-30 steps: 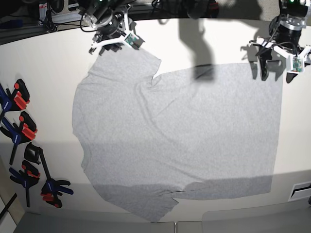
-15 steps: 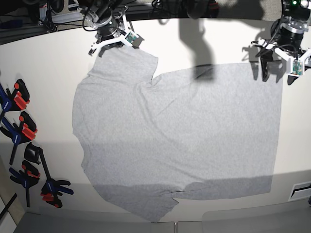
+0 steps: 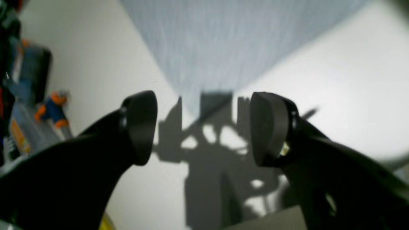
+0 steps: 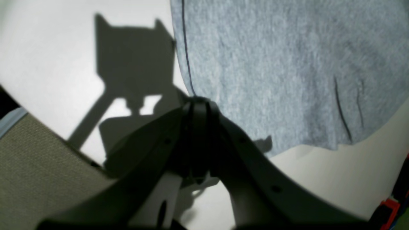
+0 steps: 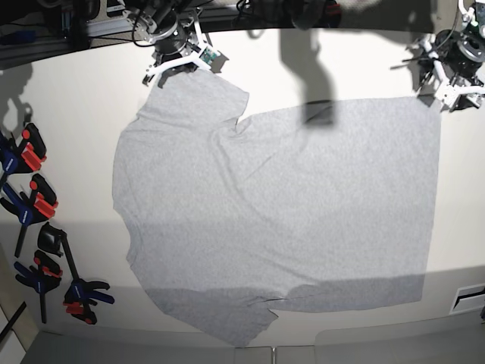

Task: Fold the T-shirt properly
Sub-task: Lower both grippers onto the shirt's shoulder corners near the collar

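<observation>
Base view shows the T-shirt spread nearly flat, plain side up, over most of the pale counter, with one sleeve reaching toward the far edge and the other toward the near edge, and the straight hem along the view's right. Some shallow wrinkles radiate from the far sleeve's underarm; otherwise the cloth lies smooth. It looks like thin, limp knit cotton: light, soft, with no stiffness of its own, so it will likely drape and sag wherever it is lifted and drag across the counter rather than slide as one piece. A row of spring clamps lies well apart on the view's left. The right pincer sits at the end of the far sleeve, and the left pincer hangs just beyond the hem's far corner. Left wrist view shows that pincer with its jaws standing wide apart and nothing between them, the hem corner of the shirt pointing toward the gap but not yet inside it; the picture is blurred. Right wrist view shows the right pincer with its jaws pressed together right at the stitched sleeve edge; whether cloth is actually pinched between them cannot be told. Seamed edges and corners seem the best holds, since doubled fabric there should resist slipping.
</observation>
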`<action>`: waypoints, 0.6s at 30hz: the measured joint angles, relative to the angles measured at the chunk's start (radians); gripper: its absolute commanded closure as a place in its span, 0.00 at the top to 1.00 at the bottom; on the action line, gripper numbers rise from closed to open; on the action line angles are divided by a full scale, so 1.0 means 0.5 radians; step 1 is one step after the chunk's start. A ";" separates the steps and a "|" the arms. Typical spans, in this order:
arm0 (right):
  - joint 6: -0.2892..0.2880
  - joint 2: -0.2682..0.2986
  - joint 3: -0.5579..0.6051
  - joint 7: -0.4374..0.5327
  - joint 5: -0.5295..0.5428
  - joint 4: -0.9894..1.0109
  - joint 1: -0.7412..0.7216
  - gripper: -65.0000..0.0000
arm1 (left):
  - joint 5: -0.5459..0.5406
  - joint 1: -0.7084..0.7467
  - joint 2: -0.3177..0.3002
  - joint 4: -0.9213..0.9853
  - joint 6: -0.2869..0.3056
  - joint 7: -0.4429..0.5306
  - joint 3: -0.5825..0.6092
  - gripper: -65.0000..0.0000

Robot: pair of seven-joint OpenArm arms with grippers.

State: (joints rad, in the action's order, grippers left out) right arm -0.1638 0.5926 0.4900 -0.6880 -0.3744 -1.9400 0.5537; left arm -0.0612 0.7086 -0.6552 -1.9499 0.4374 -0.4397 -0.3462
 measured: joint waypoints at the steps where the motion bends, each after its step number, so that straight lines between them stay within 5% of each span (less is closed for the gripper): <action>1: 0.000 0.001 0.000 0.000 -0.001 0.000 0.000 0.00 | 0.069 -0.004 -0.043 0.027 0.002 0.059 0.052 0.63; 4: 0.000 -0.001 0.001 -0.001 -0.001 0.000 0.001 0.00 | 0.218 -0.072 -0.096 0.099 -0.196 0.150 0.267 0.63; 6: 0.000 -0.002 0.001 -0.002 0.002 -0.001 0.002 0.00 | 0.357 -0.182 -0.086 0.147 -0.339 0.034 0.459 0.63; 13: 0.000 -0.005 0.001 -0.003 0.006 -0.002 0.001 0.00 | 0.689 -0.539 -0.088 0.465 -0.426 -0.267 0.914 0.63; 18: 0.000 -0.005 0.001 -0.005 0.007 -0.002 0.000 0.00 | 0.723 -0.667 -0.104 0.694 -0.510 -0.108 1.019 0.60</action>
State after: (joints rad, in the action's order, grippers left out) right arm -0.1638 0.5900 0.4904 -0.6907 -0.3710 -1.9411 0.5537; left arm 0.3004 0.3752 -0.7071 -1.6028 0.1822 -0.4934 0.1631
